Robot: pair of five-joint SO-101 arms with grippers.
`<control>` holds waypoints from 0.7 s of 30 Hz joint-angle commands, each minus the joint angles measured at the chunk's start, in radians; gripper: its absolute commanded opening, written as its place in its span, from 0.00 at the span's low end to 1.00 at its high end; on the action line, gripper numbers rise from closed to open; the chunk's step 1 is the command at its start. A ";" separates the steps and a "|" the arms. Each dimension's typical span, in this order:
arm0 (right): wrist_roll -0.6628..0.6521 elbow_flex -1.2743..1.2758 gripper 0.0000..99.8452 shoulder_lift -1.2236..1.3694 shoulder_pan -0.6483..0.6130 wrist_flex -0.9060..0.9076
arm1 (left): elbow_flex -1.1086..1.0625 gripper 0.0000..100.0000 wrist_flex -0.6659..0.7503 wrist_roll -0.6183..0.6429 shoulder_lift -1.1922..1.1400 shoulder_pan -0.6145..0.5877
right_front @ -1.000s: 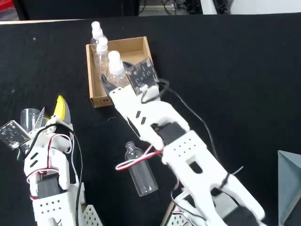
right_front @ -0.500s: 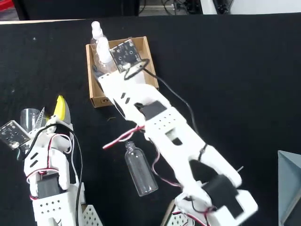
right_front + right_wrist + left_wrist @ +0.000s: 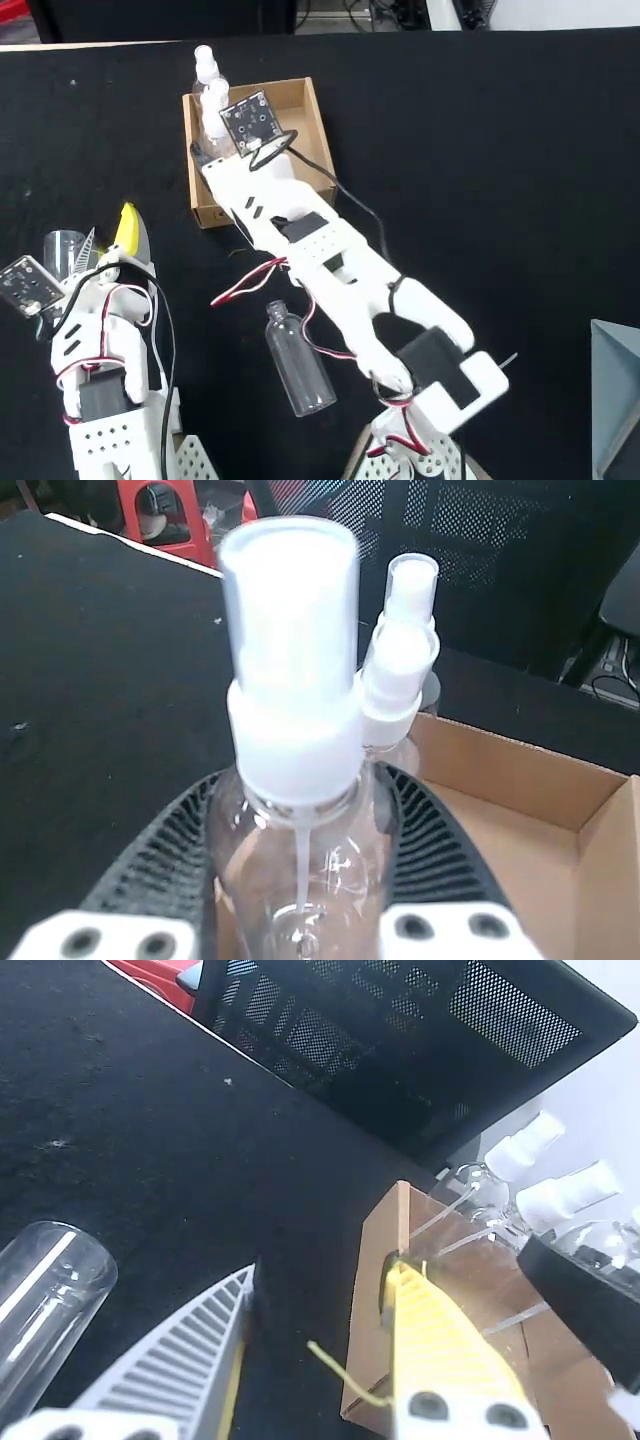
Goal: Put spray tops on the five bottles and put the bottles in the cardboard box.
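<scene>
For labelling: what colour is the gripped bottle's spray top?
White spray top on the bottle; best in right wrist view.

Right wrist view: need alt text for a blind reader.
The right gripper is shut on a clear bottle with a white spray top. Behind it stand two more spray-topped bottles and the open cardboard box, on a black table.

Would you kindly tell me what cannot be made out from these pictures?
High view: the right arm covers the bottle it holds and part of the cardboard box, so the bottle count inside is unclear.
Left wrist view: the clear cylinder is cut off by the edge; bottle or cap, I cannot tell.
Right wrist view: the held bottle hides the lower part of the bottles behind it.
</scene>
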State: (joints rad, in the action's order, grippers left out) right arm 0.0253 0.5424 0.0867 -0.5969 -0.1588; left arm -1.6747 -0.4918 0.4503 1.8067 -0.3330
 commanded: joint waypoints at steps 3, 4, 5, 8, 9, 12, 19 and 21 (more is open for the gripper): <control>0.006 -0.077 0.09 0.038 0.028 -0.098 | -0.025 0.19 -0.008 -0.011 0.014 -0.008; 0.006 -0.077 0.09 0.050 0.028 -0.110 | -0.025 0.19 -0.008 -0.011 0.014 -0.008; 0.006 -0.077 0.09 0.064 0.028 -0.123 | -0.025 0.19 -0.008 -0.011 0.014 -0.008; 0.006 -0.077 0.09 0.110 0.028 -0.169 | -0.025 0.19 -0.008 -0.011 0.014 -0.008; 0.006 -0.077 0.09 0.125 0.028 -0.187 | -0.025 0.19 -0.008 -0.011 0.014 -0.008; 0.006 -0.077 0.09 0.171 0.028 -0.242 | -0.025 0.19 -0.008 -0.011 0.014 -0.008; 0.006 -0.077 0.09 0.255 0.028 -0.328 | -0.025 0.19 -0.008 -0.011 0.014 -0.008; 0.008 -0.077 0.09 0.274 0.028 -0.341 | -0.025 0.19 -0.008 -0.011 0.014 -0.008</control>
State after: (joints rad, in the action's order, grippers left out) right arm 0.0253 0.5409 0.3659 -0.5969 -0.4549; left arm -1.6747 -0.4918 0.4503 1.8067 -0.3330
